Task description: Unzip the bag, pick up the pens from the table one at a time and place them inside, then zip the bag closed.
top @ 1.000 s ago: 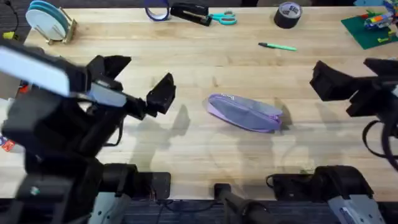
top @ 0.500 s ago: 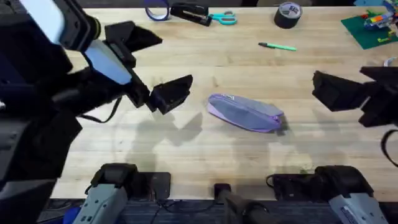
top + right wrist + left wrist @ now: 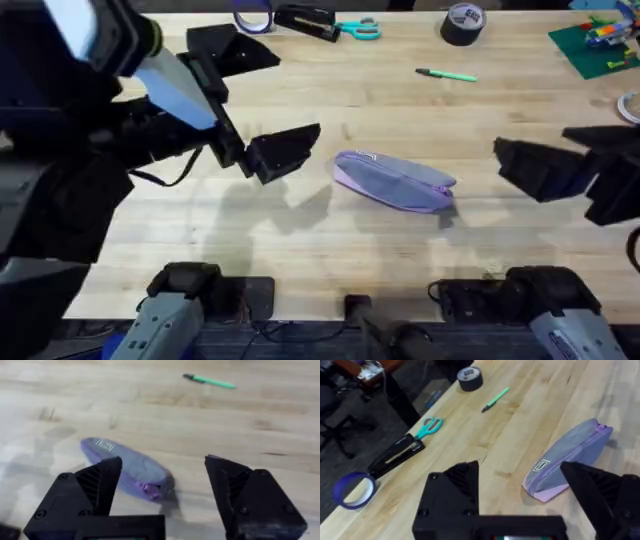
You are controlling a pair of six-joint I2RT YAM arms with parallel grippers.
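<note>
Since the earlier frames, the left arm had swung up and inward, bringing the left end effector (image 3: 262, 100) from the left of the overhead frame toward the centre; the right end effector (image 3: 575, 155) had shifted slightly toward the centre from the right edge. The lavender pencil pouch (image 3: 393, 181) lay unmoved at the centre of the wooden surface (image 3: 330, 90).

In the overhead view, the left end effector hovered just left of the pouch, its two black fingers spread wide. The right end effector stood well apart from the pouch at the right of the frame, its fingers likewise spread wide. Neither held anything.

The pouch lay on its side, zipper closed, with its pale label (image 3: 540, 466) near one end, as the left wrist view showed. A single green pen (image 3: 446, 74) lay apart from the pouch in the upper right of the overhead frame. Along the top edge lay teal-handled scissors (image 3: 360, 29), a black stapler (image 3: 305, 20), a blue tape ring (image 3: 253, 18) and a dark tape roll (image 3: 463, 23).
</note>
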